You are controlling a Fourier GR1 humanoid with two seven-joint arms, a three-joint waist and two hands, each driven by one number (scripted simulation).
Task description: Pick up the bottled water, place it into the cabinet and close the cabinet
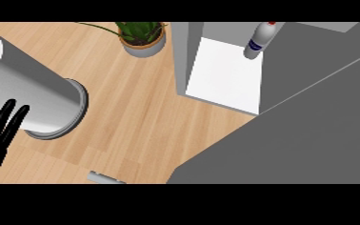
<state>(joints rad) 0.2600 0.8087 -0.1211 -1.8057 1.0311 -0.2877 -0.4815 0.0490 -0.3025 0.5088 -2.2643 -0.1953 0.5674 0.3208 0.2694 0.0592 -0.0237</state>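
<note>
the bottled water (259,42) stands upright inside the cabinet (226,71), at its back right. light, stiff and probably slippery, it is best held round its middle. the left robot hand (10,119), left of the cabinet, has straight fingers holding nothing; the right is out of view.

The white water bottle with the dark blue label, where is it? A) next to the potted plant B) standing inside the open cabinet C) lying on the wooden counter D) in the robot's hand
B: the white water bottle with the dark blue label stands upright on the white floor of the open grey cabinet, with no hand round it.
</note>
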